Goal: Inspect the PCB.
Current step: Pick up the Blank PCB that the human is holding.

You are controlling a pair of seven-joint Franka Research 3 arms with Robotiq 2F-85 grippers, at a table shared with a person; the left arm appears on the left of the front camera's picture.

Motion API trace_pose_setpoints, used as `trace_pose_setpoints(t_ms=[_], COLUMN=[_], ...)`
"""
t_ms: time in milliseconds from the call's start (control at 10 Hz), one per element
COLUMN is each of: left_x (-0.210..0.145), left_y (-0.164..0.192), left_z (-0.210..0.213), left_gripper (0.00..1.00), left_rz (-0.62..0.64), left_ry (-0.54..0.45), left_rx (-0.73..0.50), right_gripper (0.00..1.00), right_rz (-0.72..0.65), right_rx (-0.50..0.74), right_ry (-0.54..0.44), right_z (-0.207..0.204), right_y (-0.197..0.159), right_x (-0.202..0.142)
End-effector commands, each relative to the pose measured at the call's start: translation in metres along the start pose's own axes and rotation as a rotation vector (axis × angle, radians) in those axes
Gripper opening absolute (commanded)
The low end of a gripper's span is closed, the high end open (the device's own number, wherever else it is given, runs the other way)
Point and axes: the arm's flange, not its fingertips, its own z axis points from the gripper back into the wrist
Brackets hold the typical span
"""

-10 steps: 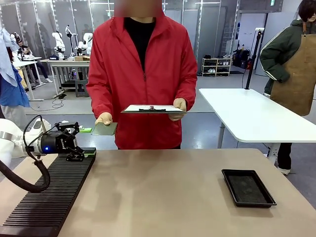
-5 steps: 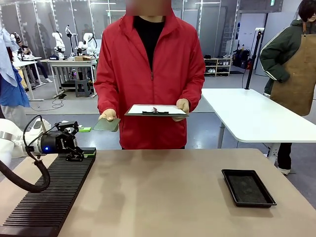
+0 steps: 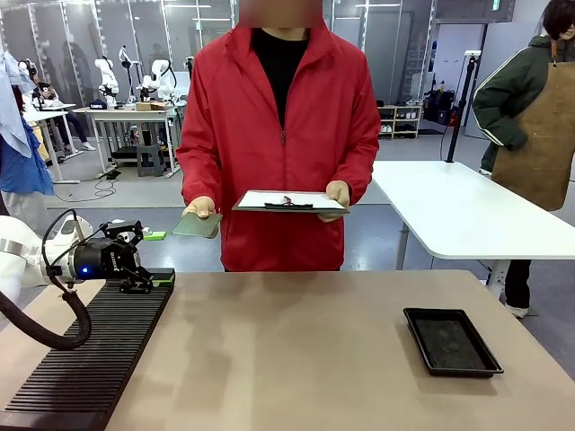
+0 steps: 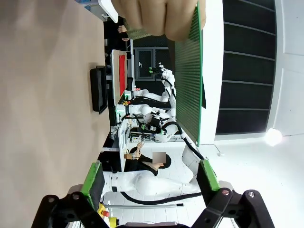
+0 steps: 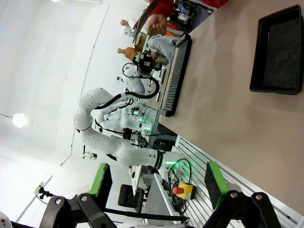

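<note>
Now the person's hand point(image 3: 199, 207) has lifted the thin, flat green PCB point(image 3: 198, 225) slightly higher, beside the white clipboard point(image 3: 289, 201) and well above the tan table point(image 3: 296, 341). I judge the inspection is under way. The left gripper point(image 3: 154, 258) still waits wide open and empty by the black ribbed rack point(image 3: 90, 350). The right gripper point(image 5: 156, 183) is also wide open, holding nothing.

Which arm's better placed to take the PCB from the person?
Left, probably. The open left hand sits close below the PCB the person holds. The right hand, also open, is farther off, nearer the black tray.
</note>
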Motion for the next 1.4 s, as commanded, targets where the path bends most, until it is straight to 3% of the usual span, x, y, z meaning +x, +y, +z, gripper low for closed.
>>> trace_pose_setpoints(t_ms=[0, 500, 600, 1000, 1300], left_x=[0.0, 0.0, -0.006, -0.071, -0.128], left_y=[0.0, 0.0, -0.02, -0.067, -0.078], left_z=[0.0, 0.0, 0.01, 0.119, 0.207], left_gripper=[1.0, 1.0, 1.0, 1.0, 1.0], left_rz=[0.0, 0.0, -0.042, -0.016, -0.113], left_ry=[-0.001, 0.0, 0.052, 0.094, 0.072], left_rx=[0.001, 0.0, 0.006, 0.0, 0.032], right_gripper=[1.0, 1.0, 1.0, 1.0, 1.0], right_rz=[0.006, 0.006, 0.006, 0.006, 0.006], right_rx=[0.011, 0.011, 0.011, 0.011, 0.011], right_ry=[-0.004, -0.004, -0.004, -0.004, -0.004], right_z=[0.001, 0.001, 0.001, 0.001, 0.001], right_y=[0.001, 0.001, 0.001, 0.001, 0.001], right_x=[0.0, 0.0, 0.0, 0.0, 0.0])
